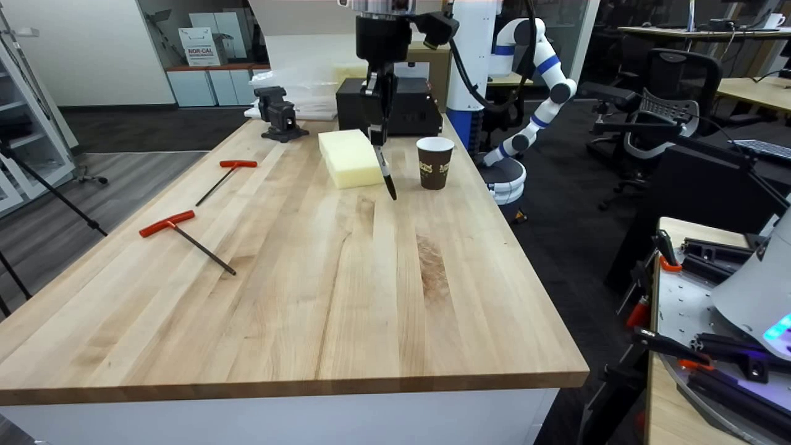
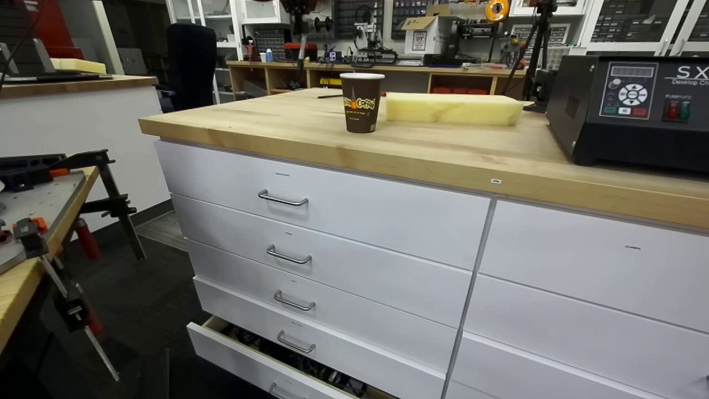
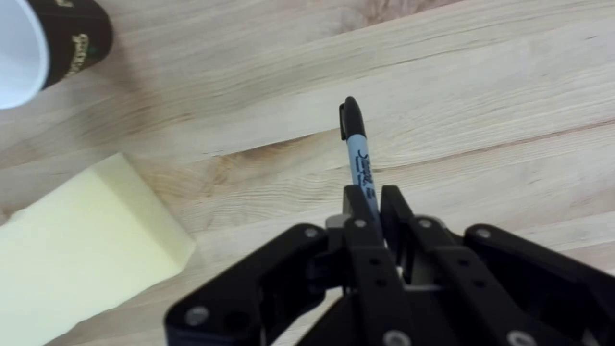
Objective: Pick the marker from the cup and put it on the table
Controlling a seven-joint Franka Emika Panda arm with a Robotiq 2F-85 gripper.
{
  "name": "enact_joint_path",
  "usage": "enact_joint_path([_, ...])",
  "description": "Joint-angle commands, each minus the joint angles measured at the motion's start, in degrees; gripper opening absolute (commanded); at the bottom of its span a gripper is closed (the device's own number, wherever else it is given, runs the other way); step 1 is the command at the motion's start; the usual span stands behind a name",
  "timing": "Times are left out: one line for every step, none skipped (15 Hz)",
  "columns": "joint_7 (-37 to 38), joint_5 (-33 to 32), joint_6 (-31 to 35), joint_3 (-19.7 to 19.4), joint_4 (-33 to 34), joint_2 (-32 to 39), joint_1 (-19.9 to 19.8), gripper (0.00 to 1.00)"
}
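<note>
Jaws are clamped on the marker point(image 3: 359, 154), gripping the barrel toward its rear; it hangs tilted, cap end lowest. It's out of the cup point(image 1: 434, 164), which stands upright near the long edge of the counter point(image 1: 296, 321), above the drawers point(image 2: 360, 205).

What's left looks like the set-down. Go for mid-counter, well in from that edge; a round barrel could roll. Give the yellow block point(image 1: 351, 159) and the cup room, also the red T-handle tools point(image 1: 167, 224) by the opposite long edge. Come down slow: you can't tell here how near the cap is to the counter. On cap contact, ease off and lay the barrel over before you spread the jaws; dropped at this tilt, it'd likely topple and roll.

Readable text: barrel script looks like "Sharpie", smaller lines unclear. Cup says "Coffee" in yellow, rest partial. Black machine point(image 2: 631, 119) by the short edge beyond the block: "SX", "Desktop CN", cut off at the view's edge. White carton point(image 1: 201, 48) in the background: "NOR-CAL". Drawer labels too small.
</note>
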Motion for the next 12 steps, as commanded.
enact_joint_path([-3.77, 6.44, -0.84, 1.81, -1.24, -0.39, 0.13, 0.03])
enact_joint_path([-4.66, 8.81, -0.94, 2.31, -1.18, -0.04, -0.01, 0.03])
enact_joint_path([-5.3, 10.59, -0.87, 2.61, -1.25, 0.21, -0.06, 0.03])
enact_joint_path([-6.2, 12.81, -0.96, 3.0, -1.22, 0.44, -0.19, 0.03])
enact_joint_path([-7.13, 14.61, -1.02, 3.29, -1.21, 0.6, -0.22, 0.03])
enact_joint_path([-8.05, 16.44, -1.22, 3.6, -1.11, 0.71, -0.21, 0.03])
enact_joint_path([-9.03, 18.11, -1.42, 3.97, -0.96, 0.72, -0.18, 0.18])
enact_joint_path([-10.06, 19.44, -1.41, 4.34, -0.87, 0.61, -0.05, 0.38])
enact_joint_path([-11.1, 20.55, -1.51, 4.77, -0.81, 0.37, 0.09, 0.43])
enact_joint_path([-12.04, 21.24, -1.29, 5.21, -1.03, -0.17, 0.32, 0.51])
enact_joint_path([-12.73, 21.47, -1.1, 5.6, -1.16, -0.55, 0.56, 0.56])
enact_joint_path([-13.59, 21.54, -0.77, 6.05, -1.33, -1.04, 0.76, 0.64])
